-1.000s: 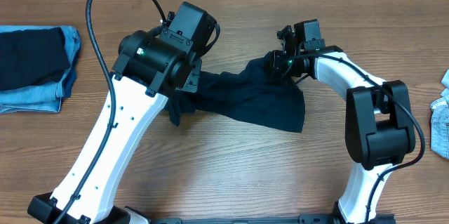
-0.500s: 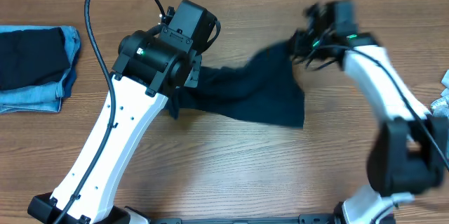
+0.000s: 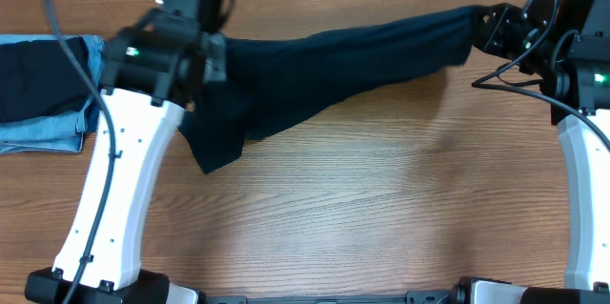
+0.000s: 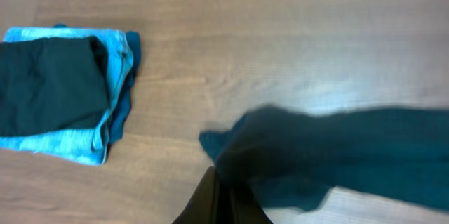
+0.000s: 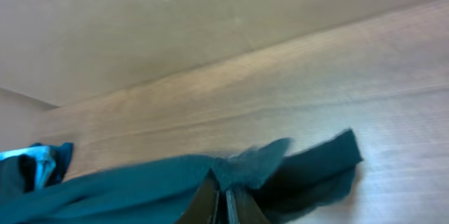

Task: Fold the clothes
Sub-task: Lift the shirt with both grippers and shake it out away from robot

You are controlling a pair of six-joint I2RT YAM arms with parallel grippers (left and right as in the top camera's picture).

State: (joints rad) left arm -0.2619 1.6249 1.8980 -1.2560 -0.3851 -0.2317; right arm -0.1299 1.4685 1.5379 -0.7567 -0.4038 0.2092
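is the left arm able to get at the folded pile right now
Probably not yet: the folded pile lies close with nothing between, but the left hand is shut on the stretched navy shirt.

Navy shirt (image 3: 334, 61) stretched taut above table

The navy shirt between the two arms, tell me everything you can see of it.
The navy shirt is plain, dark, soft cloth with no print visible. It is stretched in a long, creased band between the arms. The left pincer is shut on its left end and the right pincer on its right end. A loose flap droops below the left grip toward the wooden table; whether it touches the wood cannot be told.
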